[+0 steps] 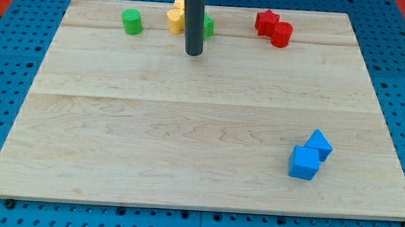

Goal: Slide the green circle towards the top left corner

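The green circle [131,21] stands near the view's top edge, left of centre. My tip [193,53] rests on the board to the right of it and slightly lower, well apart from it. A second green block [208,26] is partly hidden behind the rod; its shape cannot be made out. Two yellow blocks [176,17] sit just left of the rod, between it and the green circle.
A red star [266,21] and a red cylinder [281,34] touch each other at the view's top right. A blue cube and a blue triangle sit together at the lower right. The wooden board [187,127] lies on a blue perforated table.
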You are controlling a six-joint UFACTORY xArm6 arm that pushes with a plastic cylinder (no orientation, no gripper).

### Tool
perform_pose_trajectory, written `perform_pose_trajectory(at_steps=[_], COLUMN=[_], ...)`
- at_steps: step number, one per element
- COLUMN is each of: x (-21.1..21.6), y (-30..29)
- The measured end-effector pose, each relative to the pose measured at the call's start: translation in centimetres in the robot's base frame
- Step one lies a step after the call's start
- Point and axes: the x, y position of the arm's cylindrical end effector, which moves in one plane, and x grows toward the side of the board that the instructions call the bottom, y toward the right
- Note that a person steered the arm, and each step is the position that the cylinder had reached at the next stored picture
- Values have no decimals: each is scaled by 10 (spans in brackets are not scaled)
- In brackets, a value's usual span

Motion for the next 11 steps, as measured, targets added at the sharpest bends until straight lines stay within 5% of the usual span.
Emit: perform_pose_trajectory(at_steps=[2,5,6,8,10,11], x=[0,13,48,23,-47,-68], y=[8,139,113,-83,-79,-122])
